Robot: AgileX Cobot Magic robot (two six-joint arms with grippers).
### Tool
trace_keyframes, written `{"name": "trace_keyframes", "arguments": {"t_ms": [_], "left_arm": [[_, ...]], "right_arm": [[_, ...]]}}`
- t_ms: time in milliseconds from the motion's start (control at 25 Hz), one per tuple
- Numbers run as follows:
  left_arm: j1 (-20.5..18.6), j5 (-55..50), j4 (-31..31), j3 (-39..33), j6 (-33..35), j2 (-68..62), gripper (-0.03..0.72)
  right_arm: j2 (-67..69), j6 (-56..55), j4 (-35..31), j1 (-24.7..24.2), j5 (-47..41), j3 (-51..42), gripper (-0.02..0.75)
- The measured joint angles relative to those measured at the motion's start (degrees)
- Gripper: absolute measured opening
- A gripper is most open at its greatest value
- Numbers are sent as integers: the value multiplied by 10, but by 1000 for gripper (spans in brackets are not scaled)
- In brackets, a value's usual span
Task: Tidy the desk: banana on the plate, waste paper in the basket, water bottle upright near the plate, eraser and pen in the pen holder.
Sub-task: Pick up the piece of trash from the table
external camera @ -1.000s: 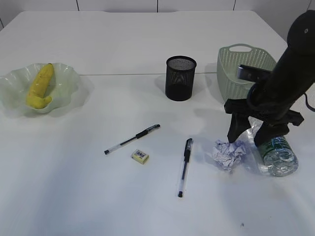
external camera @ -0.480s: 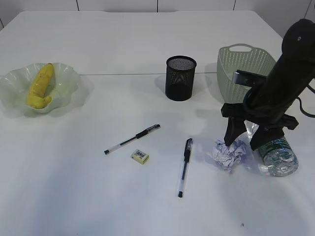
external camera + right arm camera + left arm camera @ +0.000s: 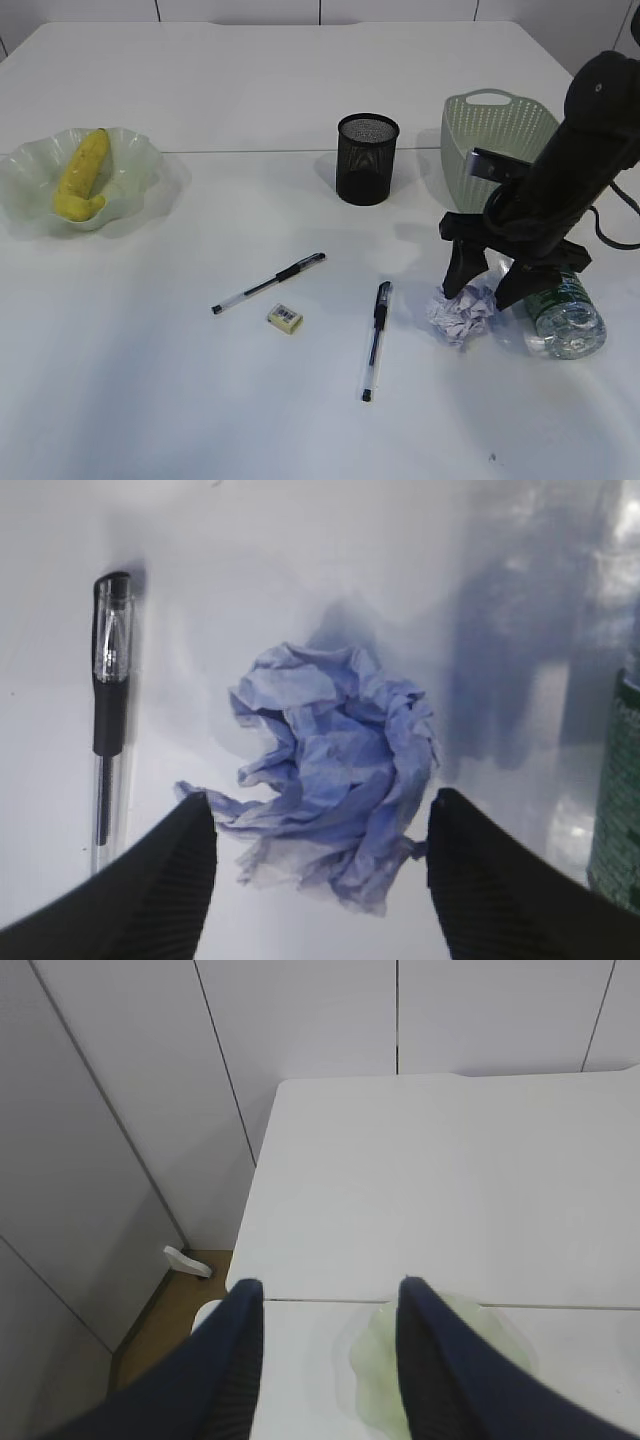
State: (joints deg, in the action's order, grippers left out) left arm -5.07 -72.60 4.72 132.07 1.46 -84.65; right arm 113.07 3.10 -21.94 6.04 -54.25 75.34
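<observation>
My right gripper (image 3: 478,292) (image 3: 320,810) is open, its fingers down on either side of the crumpled bluish waste paper (image 3: 462,314) (image 3: 335,775). The water bottle (image 3: 565,316) lies on its side just right of it. The banana (image 3: 80,174) lies on the pale green plate (image 3: 140,165). Two pens lie on the table, one (image 3: 268,283) left of the other (image 3: 375,338) (image 3: 108,700). The yellow eraser (image 3: 285,318) lies between them. The black mesh pen holder (image 3: 366,159) and green basket (image 3: 485,135) stand behind. My left gripper (image 3: 330,1295) is open and empty, high up and well short of the plate.
The table's left edge and the floor (image 3: 180,1300) show in the left wrist view. A seam (image 3: 250,152) runs across the table behind the plate.
My right gripper has moved left and down from over the bottle, so its open fingers now straddle the waste paper. Nothing else has moved.
</observation>
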Motion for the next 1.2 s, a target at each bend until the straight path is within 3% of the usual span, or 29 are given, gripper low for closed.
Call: {"name": "trace_keyframes", "arguments": {"t_ms": [160, 440, 720, 1040, 1200], "left_arm": [[0, 0, -1, 0, 0, 0, 304], [0, 0, -3, 0, 0, 0, 304], [0, 0, -5, 0, 0, 9, 304], [0, 0, -6, 0, 0, 15, 304], [0, 0, -11, 0, 0, 15, 304]], "right_arm": [[0, 5, -7, 0, 0, 0, 484], [0, 11, -8, 0, -1, 0, 354], [0, 15, -4, 0, -2, 0, 284], [0, 16, 20, 0, -18, 0, 276], [0, 16, 22, 0, -18, 0, 322]]}}
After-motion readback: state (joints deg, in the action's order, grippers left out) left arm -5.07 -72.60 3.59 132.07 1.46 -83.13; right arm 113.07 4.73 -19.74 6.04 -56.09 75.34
